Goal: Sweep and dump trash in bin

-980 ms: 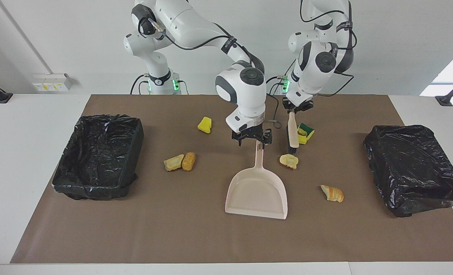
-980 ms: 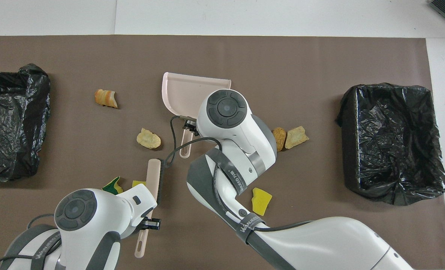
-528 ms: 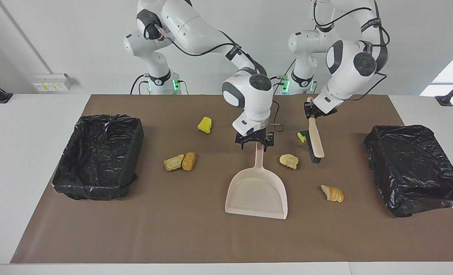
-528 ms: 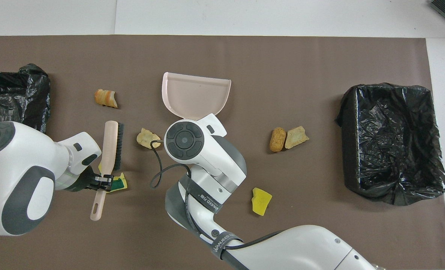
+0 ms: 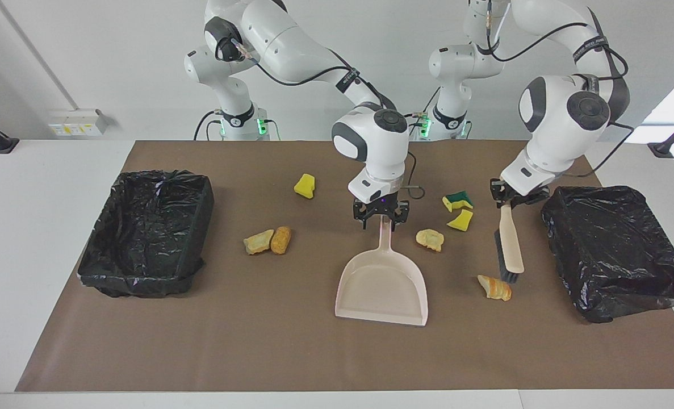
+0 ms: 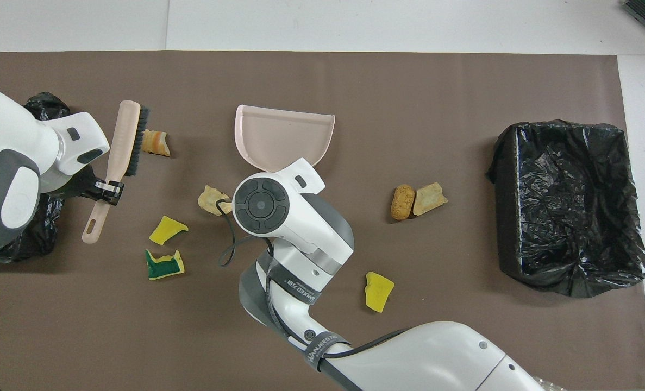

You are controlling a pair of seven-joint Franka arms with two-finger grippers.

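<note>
So, the brush (image 5: pixel 509 245) is gripped at its handle by the left gripper (image 5: pixel 507 200), fingers closed on it, bristles still in the air near the striped bread chunk (image 5: pixel 494 287) on the side away from the dustpan (image 5: pixel 382 287), presumably so that chunk can be pushed toward the pan. The dustpan is kept flat on the brown mat (image 5: pixel 291 352), mouth away from the robots. Its handle is straddled by the right gripper (image 5: pixel 381 218); whether a grip is made cannot be told. Other trash is scattered: tan chunk (image 5: pixel 430 239) beside the pan handle, two sponge scraps (image 5: pixel 457 210) nearer the robots, yellow sponge (image 5: pixel 304 186) and two bread pieces (image 5: pixel 268 240) toward the open bin (image 5: pixel 146 233).
</note>
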